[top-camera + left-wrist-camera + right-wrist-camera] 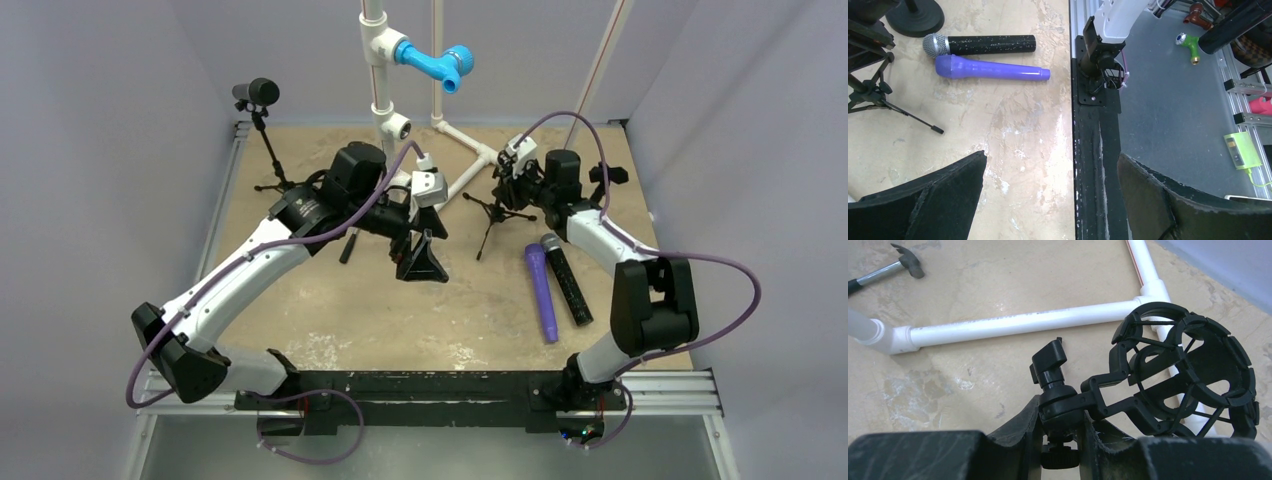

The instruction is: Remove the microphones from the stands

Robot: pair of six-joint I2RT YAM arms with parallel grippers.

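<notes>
A small tripod stand (497, 212) with an empty black shock mount (1188, 375) stands mid-table. My right gripper (1062, 410) is shut on the mount's swivel joint (1060, 400); it also shows in the top view (512, 180). A purple microphone (541, 292) and a black microphone (567, 280) lie side by side on the table right of that stand, and also show in the left wrist view (993, 70) (979, 44). A second tripod (271, 152) at the back left carries a black microphone (257, 92). My left gripper (420, 258) hangs open and empty over the table's middle.
A white PVC pipe frame (380, 75) with a blue fitting (436, 62) rises at the back; its base pipes (1023, 322) lie behind the stand. A hammer (903, 262) lies on the table. The black mounting rail (1095, 150) runs along the near edge.
</notes>
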